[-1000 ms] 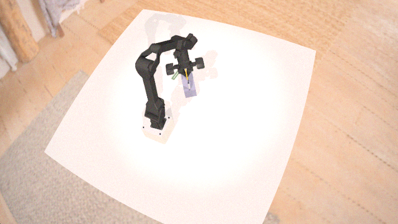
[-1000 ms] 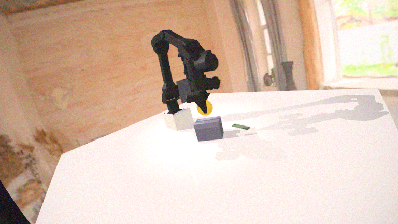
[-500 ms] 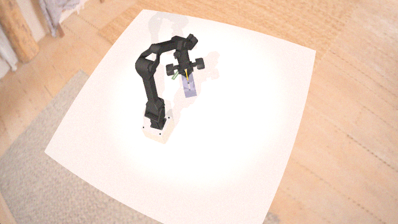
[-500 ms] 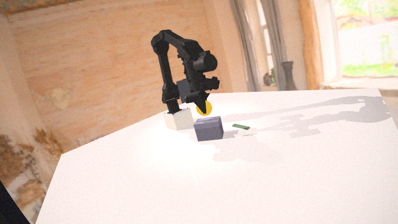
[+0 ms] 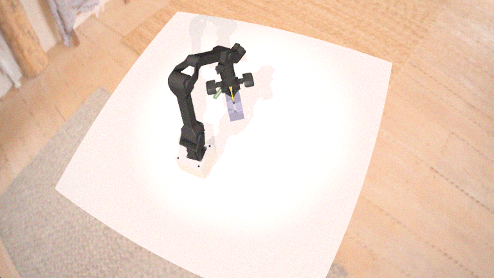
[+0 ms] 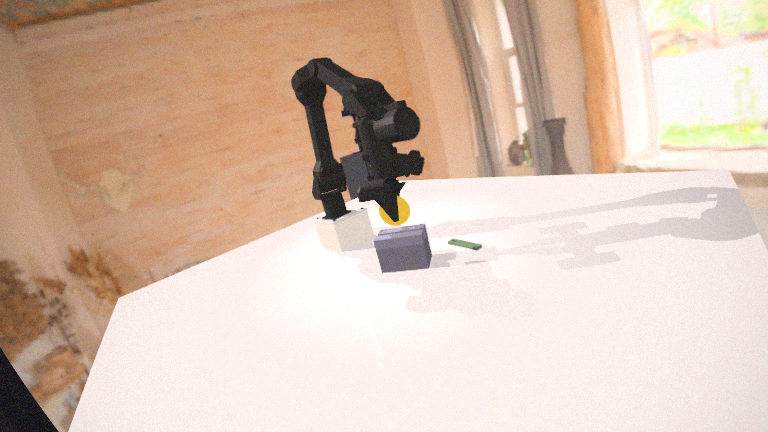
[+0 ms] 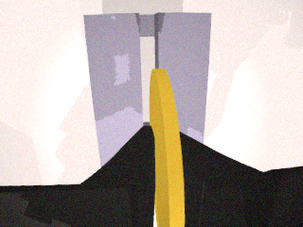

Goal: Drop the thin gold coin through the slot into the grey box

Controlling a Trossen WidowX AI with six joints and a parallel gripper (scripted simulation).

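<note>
The gripper (image 5: 232, 95) (image 6: 395, 218) (image 7: 165, 131) points down and is shut on the gold coin (image 5: 231, 92) (image 6: 404, 210) (image 7: 167, 156). The coin is upright and edge-on in the wrist view, its far end overlapping the right side of the slot and its line slightly slanted to it. The closed grey box (image 5: 237, 115) (image 6: 403, 255) (image 7: 185, 57) stands below; in the exterior view the coin is above the lid, its lower edge close to it. The exact gap is hard to tell. The green holder (image 5: 217, 94) (image 6: 464, 244) is empty, beside the box.
The arm's pale base block (image 5: 195, 167) (image 6: 346, 232) stands on the white table (image 5: 309, 187) (image 6: 283, 359), near the box. A dark grey panel (image 6: 352, 175) shows behind the arm in the exterior view. Shadows of the arm fall across the table around the box.
</note>
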